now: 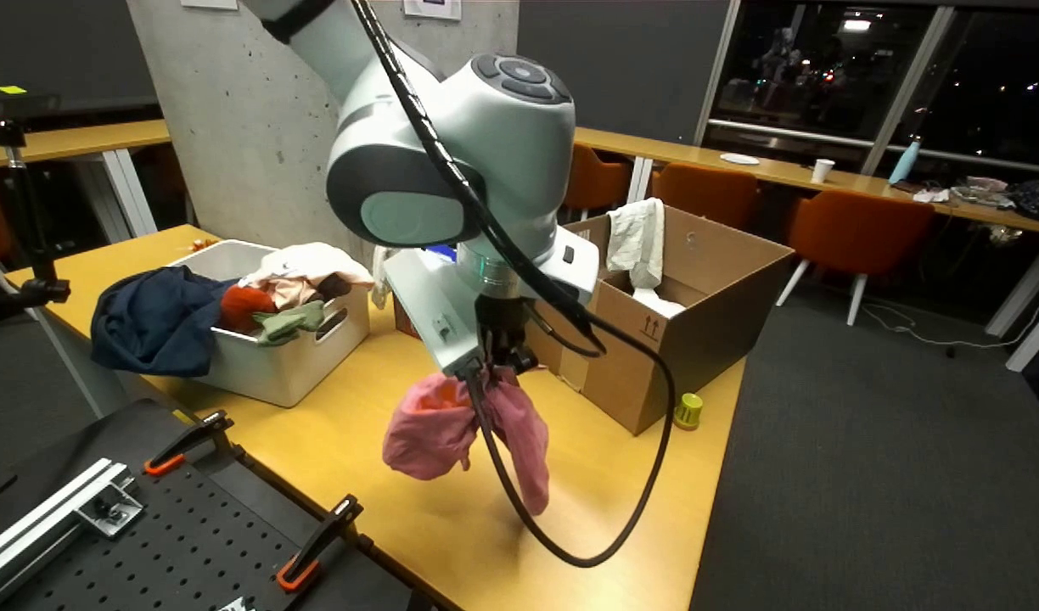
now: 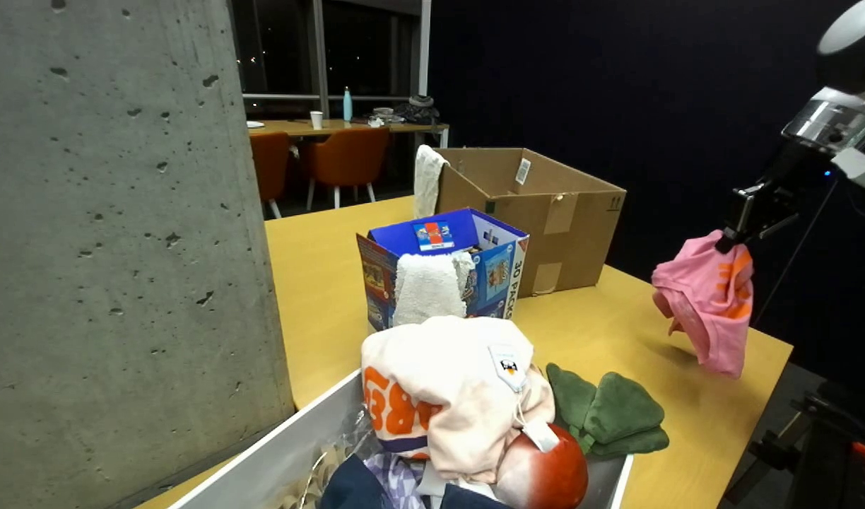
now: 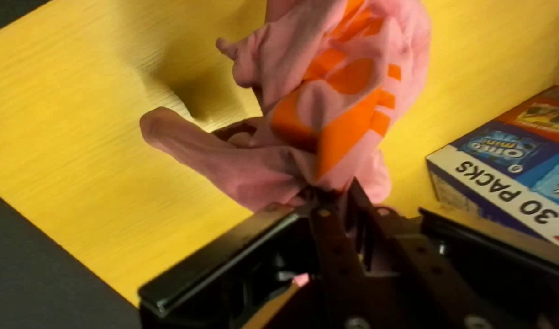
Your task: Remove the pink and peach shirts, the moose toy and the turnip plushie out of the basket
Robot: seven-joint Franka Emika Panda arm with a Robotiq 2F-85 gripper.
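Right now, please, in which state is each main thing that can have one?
Black two-finger gripper: closed on pink orange-printed cloth shirt
Pink shirt: crumpled, hanging
White plastic basket: open, loaded
Peach cloth shirt: bunched in basket
Round red-and-white plushie: resting in basket
Brown cardboard box: open
Blue printed cardboard box: open

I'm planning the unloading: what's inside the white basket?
The peach shirt, turnip plushie, navy cloth partly overhanging, checked purple fabric and something tan show; whatever lies beneath is covered.
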